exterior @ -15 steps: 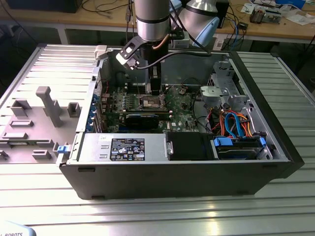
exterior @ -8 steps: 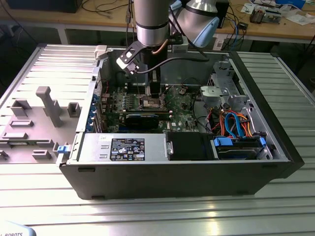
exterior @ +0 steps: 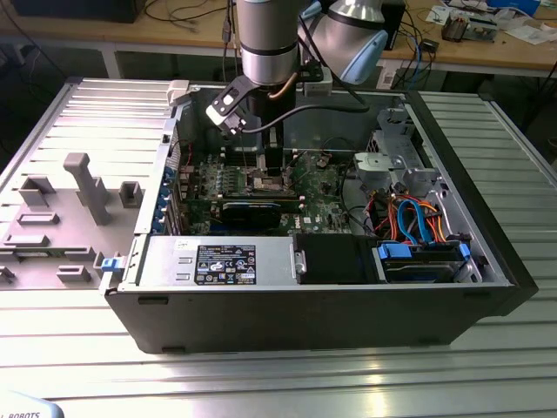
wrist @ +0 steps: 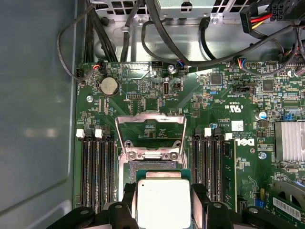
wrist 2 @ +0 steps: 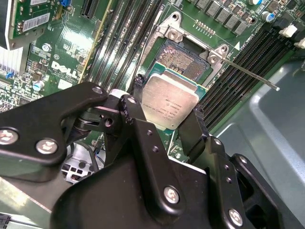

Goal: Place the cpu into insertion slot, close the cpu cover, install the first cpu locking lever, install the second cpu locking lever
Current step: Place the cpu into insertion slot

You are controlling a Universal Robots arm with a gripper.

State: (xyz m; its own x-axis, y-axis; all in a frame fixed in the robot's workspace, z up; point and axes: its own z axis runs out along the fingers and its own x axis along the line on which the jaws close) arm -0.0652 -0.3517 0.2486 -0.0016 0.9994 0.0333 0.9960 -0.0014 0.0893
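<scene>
Between the black fingers [wrist 2: 135, 114] of the gripper [wrist 2: 167, 101]: the cpu [wrist: 163, 204], pinched by two opposite edges, silver-grey top up in both wrist views. Hangs partly over the insertion slot [wrist 2: 183, 59], with much of the dark pin field uncovered just beyond the chip; cannot tell whether chip and rim touch. At the slot's far edge, the cpu cover [wrist: 150, 116] standing open, green board visible through its square cut-out. Beside the slot, one thin locking lever [wrist 2: 248, 74] sticking out free, crossing above the black memory slots [wrist: 97, 167]. More such slots on the slot's other side, all on the green motherboard [exterior: 322, 187]. Near the board's edge, a round coin battery [wrist: 108, 86]; farther off, a ribbed silver heatsink [wrist: 289, 140].

Seen in the exterior view, the arm [exterior: 270, 43] hanging from twelve o'clock into the open computer case [exterior: 487, 261]. Inside the case at three o'clock, blue and orange cables [exterior: 418, 218]; at six o'clock, a labelled power supply [exterior: 218, 261]. Outside it at nine o'clock, a grey moulded panel [exterior: 78, 187] lying on the slatted metal table [exterior: 348, 374].
</scene>
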